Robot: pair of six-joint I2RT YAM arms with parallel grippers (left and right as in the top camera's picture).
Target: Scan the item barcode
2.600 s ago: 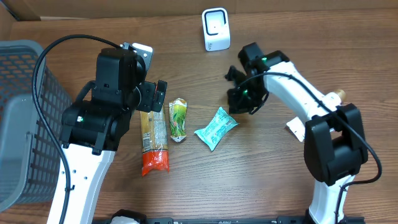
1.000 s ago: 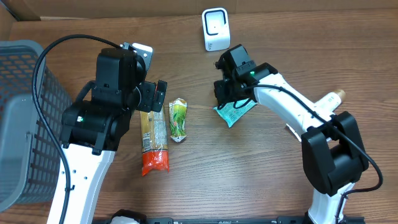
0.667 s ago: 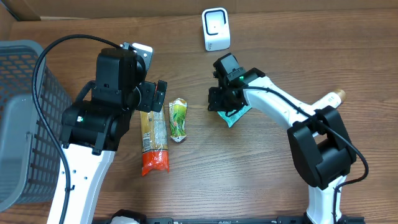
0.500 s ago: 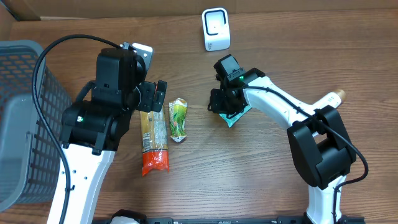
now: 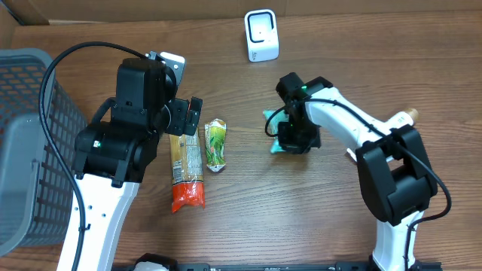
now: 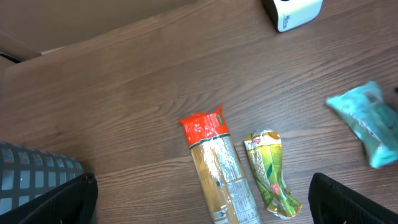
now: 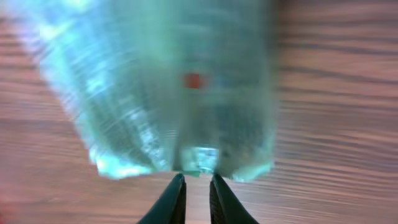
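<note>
A teal snack packet (image 7: 174,81) fills the upper part of the right wrist view, blurred. My right gripper (image 7: 198,186) has its tips nearly together, just opening at the packet's near edge. From overhead the right gripper (image 5: 291,135) covers most of the teal packet (image 5: 269,116), below the white scanner (image 5: 261,35). My left gripper (image 6: 199,208) stands wide open above a long pasta packet (image 6: 217,168) with a red end and a green packet (image 6: 270,174). It touches neither. The overhead view shows the left gripper (image 5: 185,117) over the pasta packet (image 5: 187,169).
A grey mesh basket (image 5: 30,150) stands at the left edge. The green packet (image 5: 216,144) lies beside the pasta. A small white item (image 5: 358,156) and a tan-tipped object (image 5: 407,116) lie by the right arm. A cardboard wall runs along the back.
The right gripper moved down close to the table, away from the scanner. In the last half second its wrist turned and shifted right. The left arm stayed still.
</note>
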